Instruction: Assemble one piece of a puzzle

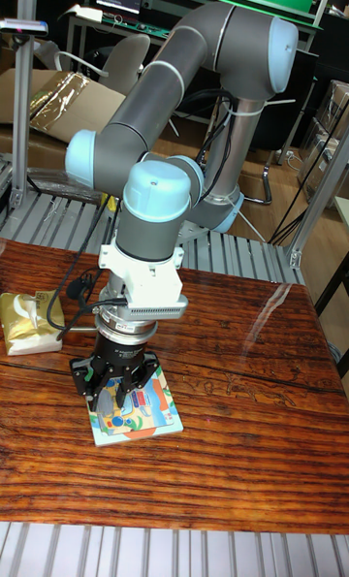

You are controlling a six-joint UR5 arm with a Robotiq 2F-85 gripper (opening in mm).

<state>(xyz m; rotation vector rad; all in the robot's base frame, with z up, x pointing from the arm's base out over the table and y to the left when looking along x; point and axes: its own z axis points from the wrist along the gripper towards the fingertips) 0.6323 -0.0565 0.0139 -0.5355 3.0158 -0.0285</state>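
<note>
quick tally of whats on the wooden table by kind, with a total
puzzle board: 1
yellow tissue pack: 1
robot tool, hanging over the board: 1
total: 3
A loose puzzle piece cannot be made out under the tool.

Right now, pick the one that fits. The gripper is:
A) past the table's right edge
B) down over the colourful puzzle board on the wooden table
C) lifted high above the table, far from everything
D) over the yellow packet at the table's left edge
B: the gripper sits low over the puzzle board on the table, while the yellow packet lies apart to the left.
</note>
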